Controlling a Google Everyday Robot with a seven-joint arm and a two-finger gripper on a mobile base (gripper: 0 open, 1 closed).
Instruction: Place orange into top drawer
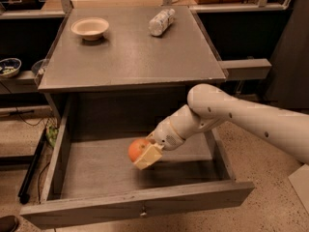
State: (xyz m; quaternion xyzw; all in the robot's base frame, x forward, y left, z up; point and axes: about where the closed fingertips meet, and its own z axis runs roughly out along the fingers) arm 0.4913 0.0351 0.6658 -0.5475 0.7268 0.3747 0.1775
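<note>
- The gripper [141,154] hangs inside the open drawer, above its floor and a little right of the middle, with its cream fingers [148,156] clamped on the orange [135,148]
- The orange is held off the drawer floor; one flat cream finger covers its lower right side, and the bare skin faces left and up
- A dark shadow lies on the drawer floor just below and to the right of the fruit
- The white arm [241,117] comes in from the right edge, bends at a rounded elbow over the drawer's right wall and slopes down and left to the wrist
- The top drawer [87,204] is pulled far out toward the camera; its grey front panel has a small metal knob [143,209] at the centre
- Above and behind it is the flat grey tabletop [130,57]
- A cream bowl [90,27] stands upright near the table's back left corner
- A clear plastic bottle [161,21] lies on its side toward the back right, well apart from the bowl; its label is too small to read
- On a low shelf at the far left sits a small patterned dish [8,66]
</note>
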